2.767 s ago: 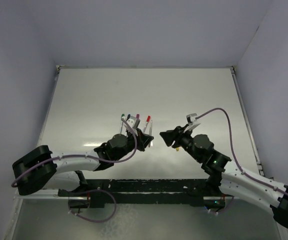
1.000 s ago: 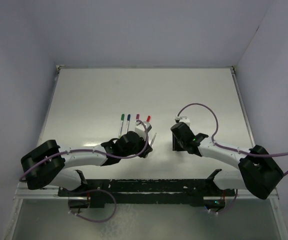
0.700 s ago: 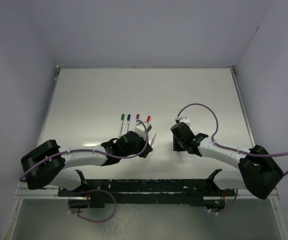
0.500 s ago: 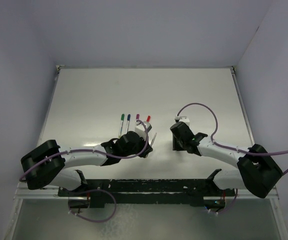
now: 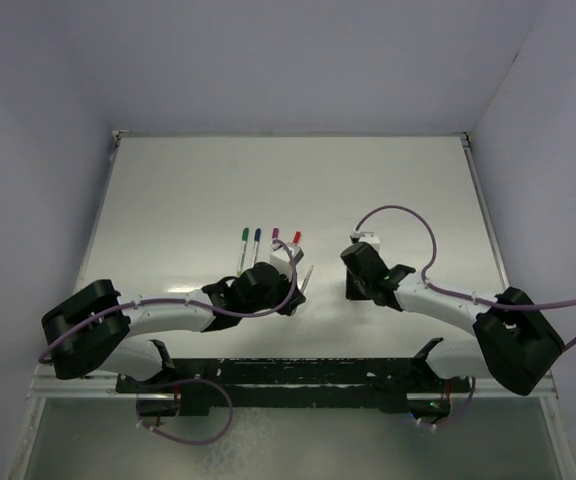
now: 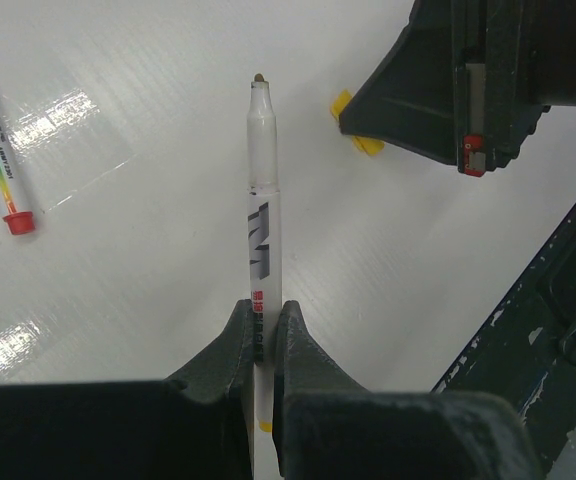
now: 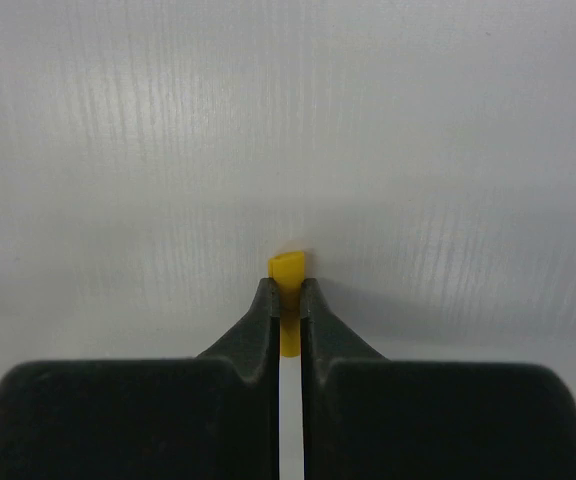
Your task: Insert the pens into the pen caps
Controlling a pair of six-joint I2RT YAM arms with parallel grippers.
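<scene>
My left gripper [image 6: 264, 315] is shut on an uncapped white pen [image 6: 265, 225], whose dark tip points away just above the table. In the top view this gripper [image 5: 286, 296] sits near the middle of the table and the pen [image 5: 306, 278] sticks out to its right. My right gripper [image 7: 287, 295] is shut on a yellow cap [image 7: 287, 268] resting on the table. In the left wrist view the cap [image 6: 353, 108] lies right of the pen tip, under the right gripper's fingers [image 6: 468, 90]. In the top view the right gripper [image 5: 352, 292] hides the cap.
Several capped pens lie side by side beyond the left gripper, with green [image 5: 243, 240], blue [image 5: 256, 240], magenta [image 5: 275, 238] and red [image 5: 296, 240] caps. One of them, with a red end [image 6: 18, 221], shows at the left of the left wrist view. The black base rail [image 5: 298, 375] runs along the near edge.
Since 2.8 s ago the left gripper has come lower with its pen, and the right gripper has come down onto the yellow cap. Over the last second almost nothing has moved.
</scene>
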